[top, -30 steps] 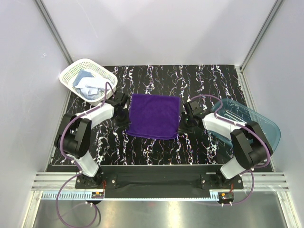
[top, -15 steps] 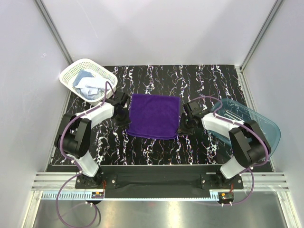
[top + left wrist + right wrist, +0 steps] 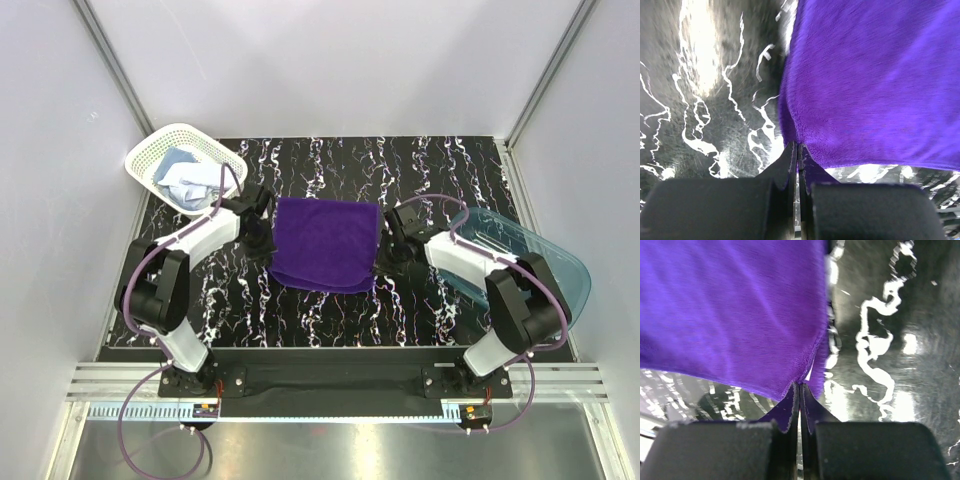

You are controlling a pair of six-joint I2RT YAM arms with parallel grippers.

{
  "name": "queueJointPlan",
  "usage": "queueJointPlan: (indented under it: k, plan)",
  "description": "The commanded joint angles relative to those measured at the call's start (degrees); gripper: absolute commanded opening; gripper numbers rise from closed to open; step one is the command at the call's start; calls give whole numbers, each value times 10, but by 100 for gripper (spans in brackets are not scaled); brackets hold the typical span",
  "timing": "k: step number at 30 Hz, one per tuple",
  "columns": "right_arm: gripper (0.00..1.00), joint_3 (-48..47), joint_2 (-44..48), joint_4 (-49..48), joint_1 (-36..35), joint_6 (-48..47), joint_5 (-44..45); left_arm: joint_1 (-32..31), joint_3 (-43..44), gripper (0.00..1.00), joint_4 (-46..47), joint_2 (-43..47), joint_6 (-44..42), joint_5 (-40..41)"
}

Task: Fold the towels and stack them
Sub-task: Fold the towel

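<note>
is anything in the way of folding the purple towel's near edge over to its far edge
Nothing visible. The left hand and right hand are shut on the near corners of the purple towel; its top is bare. The white basket and blue tub sit off to either side, outside the fold path.

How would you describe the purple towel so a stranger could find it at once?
Start at the black marbled table between the white walls. At its middle, between the left gripper and the right gripper, lies the purple towel. It alone is deep purple and spread open; the pale cloths sit bunched in the white basket at far left.
</note>
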State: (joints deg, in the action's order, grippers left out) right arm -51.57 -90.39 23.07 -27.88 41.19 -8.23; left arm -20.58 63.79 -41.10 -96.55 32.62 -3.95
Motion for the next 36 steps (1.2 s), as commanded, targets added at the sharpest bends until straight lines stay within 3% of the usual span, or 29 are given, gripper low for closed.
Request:
queueJointPlan:
  k: [1, 8, 14, 20, 25, 28, 36]
  plan:
    - [0, -20, 41, 11, -10, -3, -9, -3, 31, 0, -37, 32, -12, 17]
    - [0, 91, 56, -66, -19, 32, -32, -3, -45, 0, -11, 21, -23, 34]
    - [0, 124, 63, -102, -22, 36, -41, -3, -64, 0, -1, 22, -26, 36]
    - [0, 113, 74, -86, -22, 26, -34, -2, -61, 0, -11, 39, -22, 30]
    - [0, 54, 100, -31, -23, 6, -43, -2, 6, 0, -57, 53, -26, 52]
    - [0, 65, 122, -31, -32, 21, -57, -1, -9, 0, -64, 59, -25, 65]
    - [0, 182, 123, -149, -53, 75, -96, 1, -83, 0, -26, 44, -24, 75]
